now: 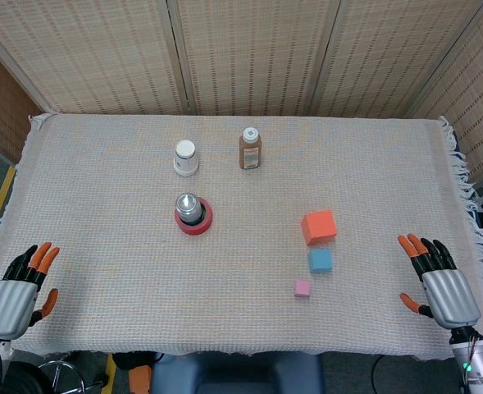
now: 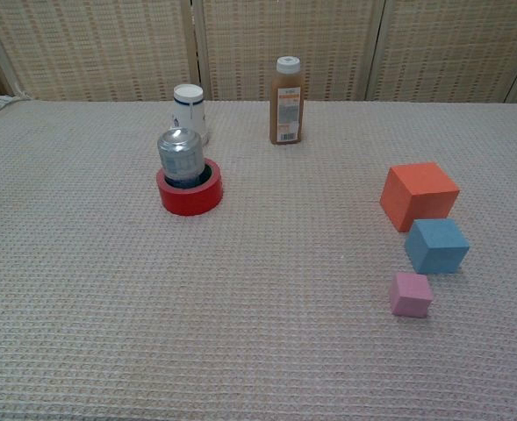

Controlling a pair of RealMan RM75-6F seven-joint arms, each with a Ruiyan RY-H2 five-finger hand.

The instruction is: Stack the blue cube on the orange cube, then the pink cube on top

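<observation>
Both hands are seen empty with fingers spread, the left hand [image 1: 15, 291] at the lower left and the right hand [image 1: 442, 279] at the lower right of the head view. On the surface [image 1: 102, 238] right of centre, the pink cube [image 1: 303, 288], blue cube [image 1: 320, 261] and orange cube [image 1: 318, 226] are lined up near to far, unstacked. The blue cube is judged light, probably foam-like, best pinched across opposite side faces; further back a can in a red ring [image 1: 193, 215], a white cup [image 1: 186, 157] and a brown bottle [image 1: 250, 148] are noted.
</observation>
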